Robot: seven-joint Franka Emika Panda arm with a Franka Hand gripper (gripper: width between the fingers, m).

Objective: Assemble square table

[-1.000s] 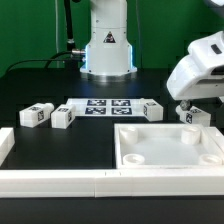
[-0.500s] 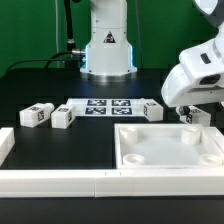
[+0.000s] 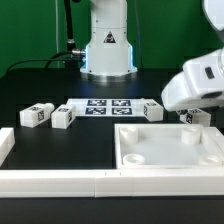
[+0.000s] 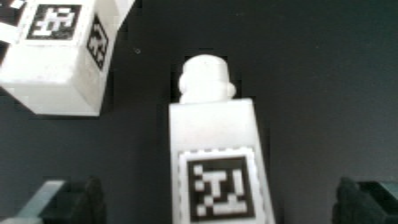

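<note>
Exterior view: square panel (image 3: 165, 150) lies flat, rim up, at the exterior view's right. Its near edge runs tight along the front rail (image 3: 60, 181); touching or not, you can't tell. Open black table (image 3: 30, 85) runs from the panel's left rim to the side rail (image 3: 5, 143). Behind the far rim there's only a narrow strip of table, then the right leg post (image 3: 193, 118), just beyond the panel's far right corner. Middle leg post (image 3: 152, 110) lies near it toward the exterior view's left, with clear table between them, and sits just beside the marker board (image 3: 105, 106). Third leg post (image 3: 62, 118) and fourth leg post (image 3: 37, 114) lie close together past the board's other end, well apart from the panel.

Versus a second ago: the white wrist housing (image 3: 200, 85) sits lower in frame and more tilted. Every leg post and the panel lie where they were.

Wrist view: gripper (image 4: 217, 198) hangs over the right leg post (image 4: 217, 150), jaws spread wide, holding nothing. You see dark table on both sides between the post and the fingers (image 4: 68, 200), so no contact. The post's tag faces the camera and its round peg end (image 4: 205, 75) points away from the fingers. A neighbouring leg post (image 4: 63, 50) lies apart from it, with a dark gap between.
</note>
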